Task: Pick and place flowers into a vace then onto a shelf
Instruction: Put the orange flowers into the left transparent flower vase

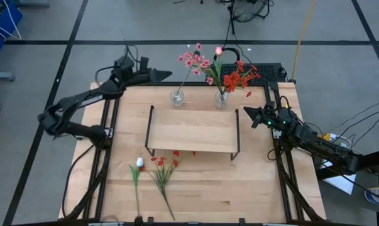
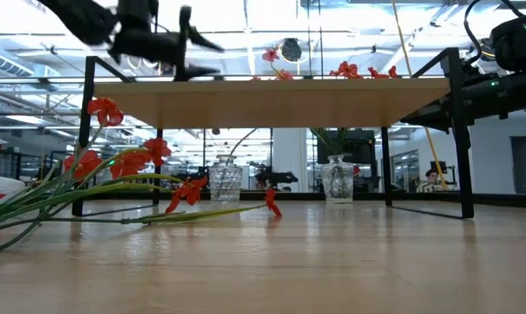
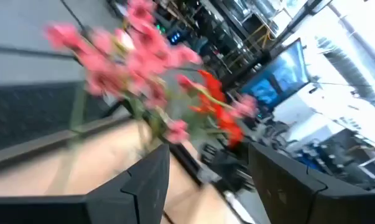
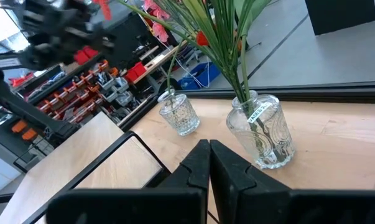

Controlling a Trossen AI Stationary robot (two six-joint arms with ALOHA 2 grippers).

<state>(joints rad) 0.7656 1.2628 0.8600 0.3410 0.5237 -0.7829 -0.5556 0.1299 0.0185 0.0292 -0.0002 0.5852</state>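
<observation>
L fingers [image 3: 147, 186] apart nr pink flowers [image 1: 193, 60], vase label [image 4: 257, 114] readable

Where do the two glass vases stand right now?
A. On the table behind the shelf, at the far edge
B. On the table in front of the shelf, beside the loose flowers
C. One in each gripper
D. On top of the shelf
A: the high view shows both vases on the table beyond the shelf, whose top is bare.
</observation>
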